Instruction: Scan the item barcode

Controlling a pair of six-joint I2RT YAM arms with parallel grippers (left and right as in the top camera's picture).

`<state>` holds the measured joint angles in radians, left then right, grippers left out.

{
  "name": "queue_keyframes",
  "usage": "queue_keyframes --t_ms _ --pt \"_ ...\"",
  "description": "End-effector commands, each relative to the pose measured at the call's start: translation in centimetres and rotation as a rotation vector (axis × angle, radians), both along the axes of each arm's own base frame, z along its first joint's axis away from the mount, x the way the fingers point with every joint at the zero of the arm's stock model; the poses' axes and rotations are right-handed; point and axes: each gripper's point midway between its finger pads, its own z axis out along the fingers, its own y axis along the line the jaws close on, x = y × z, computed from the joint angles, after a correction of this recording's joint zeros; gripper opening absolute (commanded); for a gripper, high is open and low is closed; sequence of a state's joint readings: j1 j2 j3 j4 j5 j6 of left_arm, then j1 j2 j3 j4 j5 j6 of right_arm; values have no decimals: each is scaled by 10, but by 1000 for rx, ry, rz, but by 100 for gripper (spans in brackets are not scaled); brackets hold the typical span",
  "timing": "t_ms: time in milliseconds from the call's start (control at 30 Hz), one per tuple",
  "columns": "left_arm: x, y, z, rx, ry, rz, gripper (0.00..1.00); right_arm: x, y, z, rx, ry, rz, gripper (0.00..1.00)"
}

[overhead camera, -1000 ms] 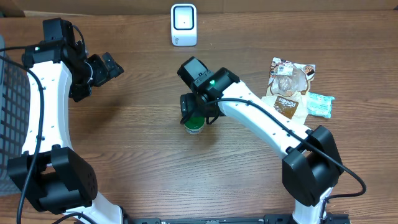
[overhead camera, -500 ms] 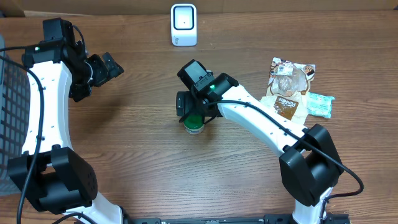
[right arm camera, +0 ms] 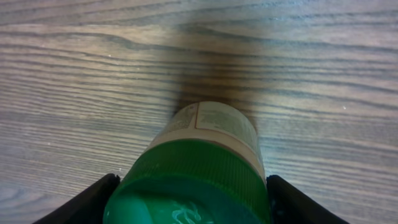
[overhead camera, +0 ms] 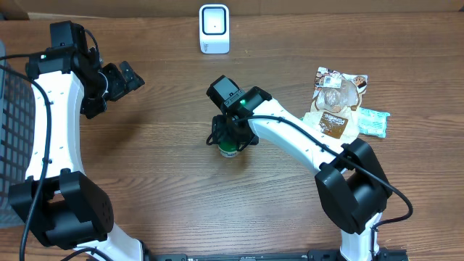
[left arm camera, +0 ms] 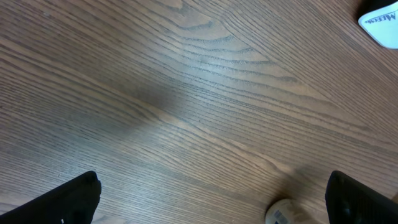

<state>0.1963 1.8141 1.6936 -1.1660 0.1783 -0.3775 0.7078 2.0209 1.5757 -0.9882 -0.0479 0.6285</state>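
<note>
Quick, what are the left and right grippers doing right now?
Left gripper: open, holding nothing.
Right gripper: closing on the green-capped bottle, its fingers on both sides of the cap.

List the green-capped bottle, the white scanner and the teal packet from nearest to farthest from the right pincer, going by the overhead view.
From the right pincer:
1. Green-capped bottle: directly under the pincer, between its fingers, mid-table.
2. White scanner: at the table's far edge, behind the pincer.
3. Teal packet: far off on the robot's right side, beside the snack bags.
</note>
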Motion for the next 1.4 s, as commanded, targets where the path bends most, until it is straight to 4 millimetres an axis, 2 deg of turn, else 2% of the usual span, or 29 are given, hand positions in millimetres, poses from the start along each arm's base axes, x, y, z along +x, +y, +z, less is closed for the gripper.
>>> queue_keyframes --t_ms 0,167,300,533,633,800,867,900,1233,1367 --pt "2 -2 4 10 -13 -14 99 -4 -4 -3 -19 13 9 63" --pt "2 -2 4 10 -13 -14 100 -3 -7 1 -24 16 23 52" --pt "2 -2 4 10 -13 -14 99 7 -5 26 2 -31 108 47" --pt "2 -2 4 10 -13 -14 99 17 27 102 249 -208 413 46" --pt "2 -2 4 10 -13 -14 99 17 32 134 394 -273 543 45" --pt "2 -2 4 10 -13 -14 100 3 30 186 740 -337 774 45" --pt "2 -2 4 10 -13 -14 100 2 24 201 842 -358 809 45" --pt "2 -2 4 10 -13 -14 100 9 14 208 888 -388 817 45" --pt "2 -2 4 10 -13 -14 100 13 8 213 906 -430 842 44" --pt "2 -2 4 10 -13 -14 100 19 7 215 922 -383 754 42"
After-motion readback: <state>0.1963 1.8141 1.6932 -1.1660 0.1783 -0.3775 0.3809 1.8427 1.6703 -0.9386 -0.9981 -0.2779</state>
